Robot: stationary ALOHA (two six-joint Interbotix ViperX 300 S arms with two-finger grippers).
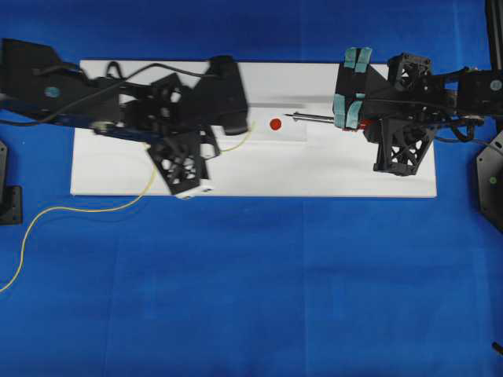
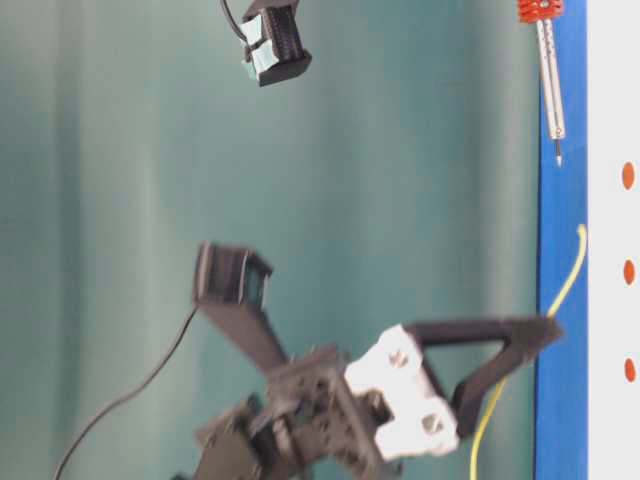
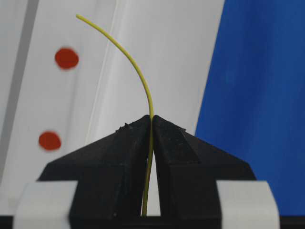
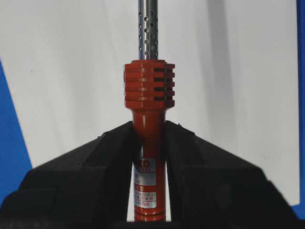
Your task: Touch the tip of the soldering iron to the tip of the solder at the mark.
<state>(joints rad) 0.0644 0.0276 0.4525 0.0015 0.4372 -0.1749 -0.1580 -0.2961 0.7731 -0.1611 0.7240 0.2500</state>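
The soldering iron (image 4: 148,119) sits clamped by its red-orange handle in the right gripper (image 4: 148,143), its silver shaft reaching forward from the jaws over the white board (image 1: 330,169), tip short of the red mark (image 1: 275,124). The solder (image 3: 138,81) is pinched in the left gripper (image 3: 151,125), its yellow end curving ahead and leftward near the mark.

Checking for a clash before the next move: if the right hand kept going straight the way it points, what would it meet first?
Probably the white board below: the right hand points nearly straight down, with the soldering iron aimed left toward the red mark. The solder tip lies just past it. Height above the board is unclear.
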